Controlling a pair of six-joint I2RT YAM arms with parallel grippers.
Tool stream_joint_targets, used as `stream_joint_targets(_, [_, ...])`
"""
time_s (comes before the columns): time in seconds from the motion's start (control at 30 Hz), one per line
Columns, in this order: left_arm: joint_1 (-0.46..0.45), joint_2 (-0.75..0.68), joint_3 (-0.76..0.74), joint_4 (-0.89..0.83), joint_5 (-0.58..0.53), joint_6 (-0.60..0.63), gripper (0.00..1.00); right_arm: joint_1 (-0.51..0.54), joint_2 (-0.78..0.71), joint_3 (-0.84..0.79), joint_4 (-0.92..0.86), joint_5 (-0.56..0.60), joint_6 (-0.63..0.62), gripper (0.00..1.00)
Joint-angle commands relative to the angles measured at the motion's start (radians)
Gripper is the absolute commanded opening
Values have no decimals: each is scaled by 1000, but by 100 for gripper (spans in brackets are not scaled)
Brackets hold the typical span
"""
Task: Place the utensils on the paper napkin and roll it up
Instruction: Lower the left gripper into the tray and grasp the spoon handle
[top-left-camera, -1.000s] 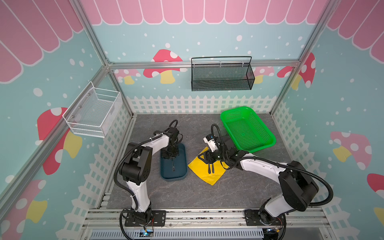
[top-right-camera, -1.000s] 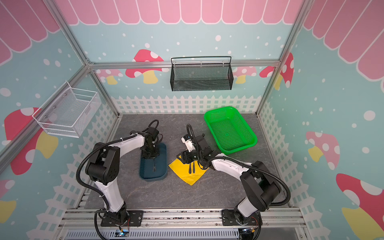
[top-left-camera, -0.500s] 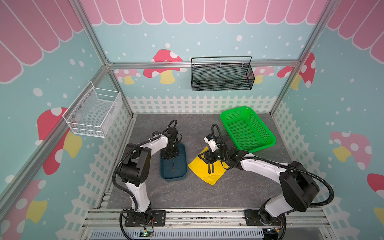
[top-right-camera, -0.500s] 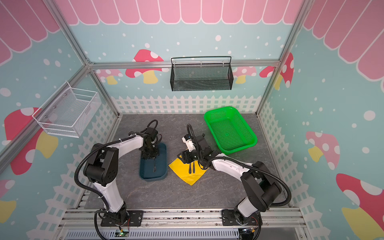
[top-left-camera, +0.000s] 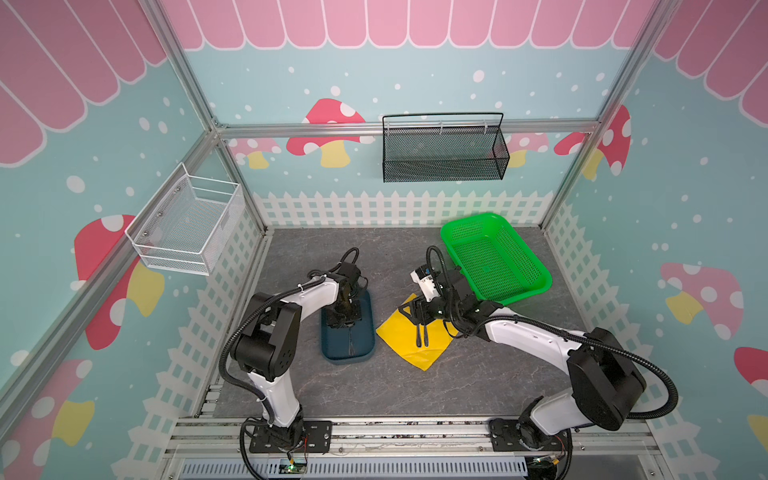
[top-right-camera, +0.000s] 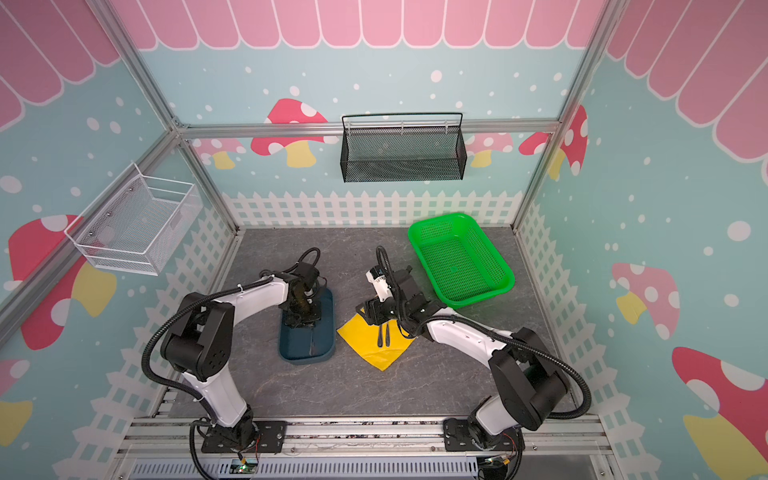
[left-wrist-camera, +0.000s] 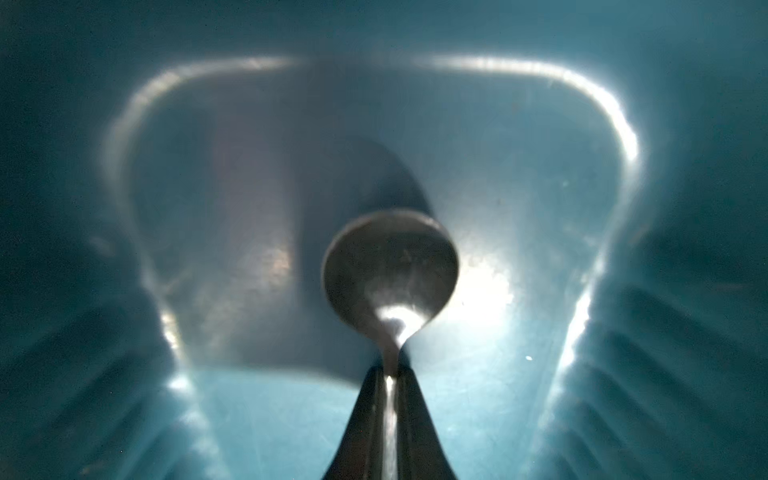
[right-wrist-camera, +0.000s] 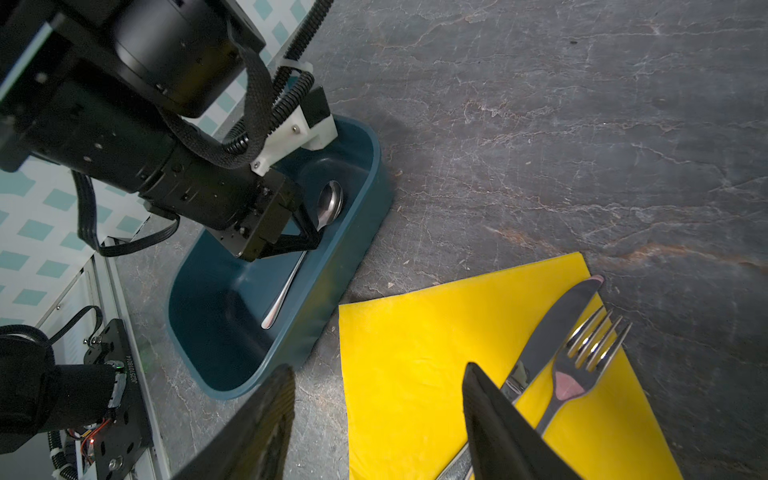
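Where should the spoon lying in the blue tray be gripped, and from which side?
At the thin neck just behind the bowl of the spoon, from above, jaws across the handle: it lies low in the blue tray, whose walls block the sides. The left gripper is shut there.

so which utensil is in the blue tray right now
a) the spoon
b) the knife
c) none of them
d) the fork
a: the spoon lies in the blue tray with the left gripper shut on its neck, while the knife and fork lie on the yellow napkin.
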Motion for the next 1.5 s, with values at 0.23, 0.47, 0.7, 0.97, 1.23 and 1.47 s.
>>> stream_joint_targets(0.23, [-20, 62, -18, 21, -53, -33, 20, 2, -14, -21, -8, 20, -10, 66])
stream_joint_targets(0.47, [-21, 69, -37, 39, -67, -35, 12, 2, -22, -25, -11, 34, -11, 66])
stream_joint_targets(0.7, [-30, 13, -38, 36, -76, -35, 7, 3, -44, -33, -10, 70, -4, 66])
stream_joint_targets(0.97, [-40, -104, -23, 1, -51, -67, 9, 1, -98, -61, -1, 150, 7, 67])
stream_joint_targets(1.23, [-68, -138, 5, -62, -67, -85, 9, 1, -124, -75, 4, 179, 17, 68])
stream_joint_targets(1.47, [-136, -168, 77, -135, -85, -99, 9, 0, -139, -87, 5, 203, 29, 68])
